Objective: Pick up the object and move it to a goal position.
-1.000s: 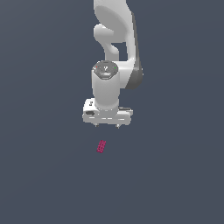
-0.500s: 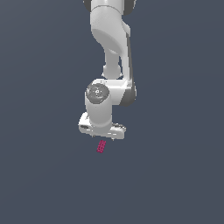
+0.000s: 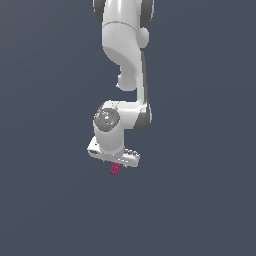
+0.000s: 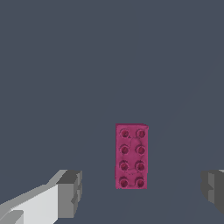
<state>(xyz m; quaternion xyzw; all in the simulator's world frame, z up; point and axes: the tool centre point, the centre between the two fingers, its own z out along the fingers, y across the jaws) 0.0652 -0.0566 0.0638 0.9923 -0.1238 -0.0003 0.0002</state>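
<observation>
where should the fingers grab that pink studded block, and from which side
Grip the pink block across its narrow width, on the two long side faces near mid-length, coming straight down from above. It lies flat, studs up, long and slim, so the short span fits easily. The wrist view shows it already between the open gripper's fingers, nearer one finger; centring first seems wise.

White arm bent downward, tool (image 3: 116,162) low, fingers (image 4: 70,194) spread apart

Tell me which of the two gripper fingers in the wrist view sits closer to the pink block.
The finger with the white arm behind it; the pink block lies nearer to it than to the finger at the frame's edge.
</observation>
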